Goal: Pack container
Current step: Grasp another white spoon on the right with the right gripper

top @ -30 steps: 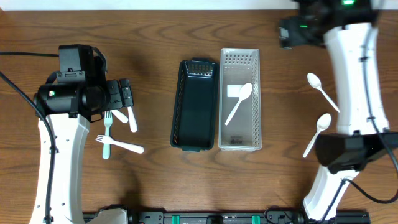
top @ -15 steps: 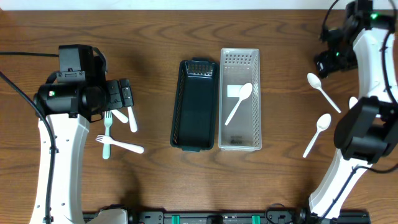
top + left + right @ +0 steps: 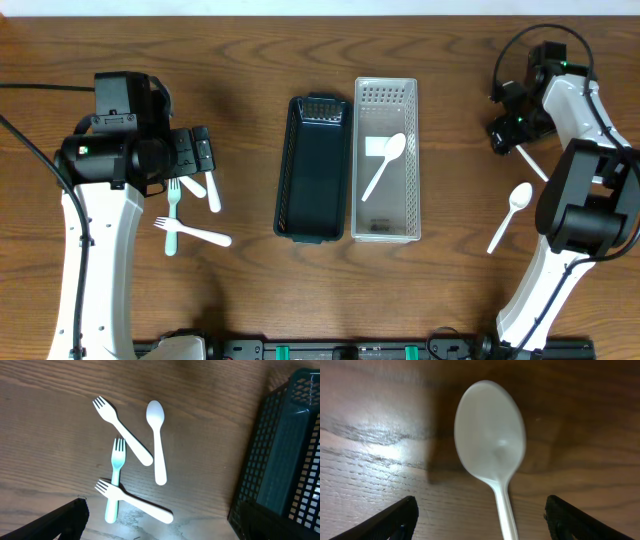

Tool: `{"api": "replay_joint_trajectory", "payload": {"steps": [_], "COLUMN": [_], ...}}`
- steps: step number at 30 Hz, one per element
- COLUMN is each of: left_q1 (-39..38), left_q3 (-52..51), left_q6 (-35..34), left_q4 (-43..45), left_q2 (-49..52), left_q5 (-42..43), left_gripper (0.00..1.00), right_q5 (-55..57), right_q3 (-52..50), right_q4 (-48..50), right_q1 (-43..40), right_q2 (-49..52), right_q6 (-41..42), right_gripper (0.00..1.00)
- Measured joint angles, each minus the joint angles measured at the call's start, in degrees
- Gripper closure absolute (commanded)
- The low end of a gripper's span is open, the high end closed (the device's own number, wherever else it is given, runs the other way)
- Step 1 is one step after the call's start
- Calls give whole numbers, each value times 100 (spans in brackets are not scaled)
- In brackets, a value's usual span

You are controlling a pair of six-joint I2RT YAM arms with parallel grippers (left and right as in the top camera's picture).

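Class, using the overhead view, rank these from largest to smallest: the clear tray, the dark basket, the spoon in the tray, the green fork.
1. clear tray, slightly longer
2. dark basket
3. spoon and green fork: about alike, not ranked

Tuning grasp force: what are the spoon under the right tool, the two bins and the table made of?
Spoon: likely plastic; white, smooth, faint sheen.
Black bin: likely moulded plastic; lattice walls, slight gloss.
Clear bin: likely translucent plastic; perforated end, whitish look.
Table: wood or wood-look laminate; visible grain, glare patches. Can't tell which.
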Motion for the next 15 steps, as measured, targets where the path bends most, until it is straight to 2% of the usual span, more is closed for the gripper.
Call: {"api": "replay_joint_trajectory", "payload": {"steps": [5, 7, 15], "left_q1": [0, 0, 0], "left_q3": [0, 0, 0], "left_q6": [0, 0, 0], "left_q4": [0, 0, 0], "left_q2": [0, 0, 0], "left_q5": [0, 0, 0], "left_gripper": [2, 2, 2], "right_q5": [-13, -68, -243], "right_q3": [-262, -337, -557], "right_q4": [212, 264, 382], "right_q1": [0, 0, -2], "right_q2": [0, -11, -111], "right_q6": [-52, -61, -133], "right_gripper": [16, 20, 59]}}
